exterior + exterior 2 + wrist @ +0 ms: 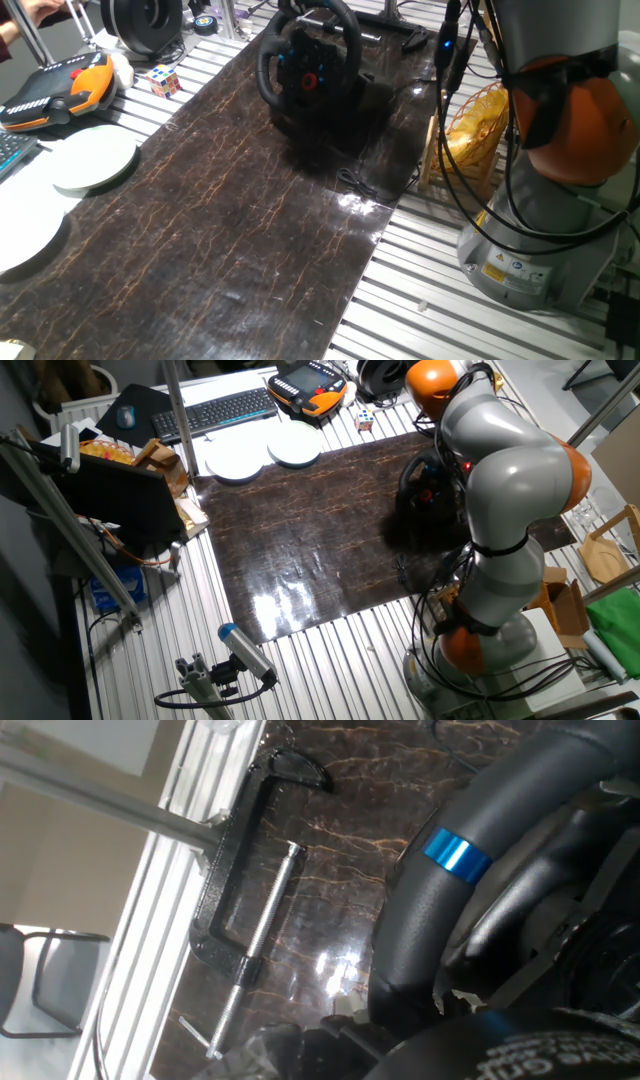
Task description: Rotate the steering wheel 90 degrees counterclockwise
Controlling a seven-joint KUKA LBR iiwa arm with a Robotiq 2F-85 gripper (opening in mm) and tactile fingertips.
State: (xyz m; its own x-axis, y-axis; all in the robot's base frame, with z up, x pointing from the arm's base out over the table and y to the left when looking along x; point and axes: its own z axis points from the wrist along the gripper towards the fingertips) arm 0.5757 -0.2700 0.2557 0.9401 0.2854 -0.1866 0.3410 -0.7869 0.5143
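Observation:
The black steering wheel (308, 62) stands on its black base at the far end of the dark marbled mat (230, 220), with red and blue lit buttons on its hub. In the other fixed view the wheel (428, 485) is mostly hidden behind my arm. My gripper (298, 7) is at the top of the rim, at the frame's edge. In the hand view the thick rim with its blue stripe (455, 853) fills the right half, very close. A dark blurred finger (500, 1055) lies at the bottom, against the rim. The jaws are not plainly shown.
A black C-clamp (250, 890) lies on the mat's edge behind the wheel. A cable (360, 185) runs from the base. A Rubik's cube (165, 78), a teach pendant (60, 85), two white plates (95, 160) and a black ring device (145, 20) stand left. A wooden basket (475, 125) stands right.

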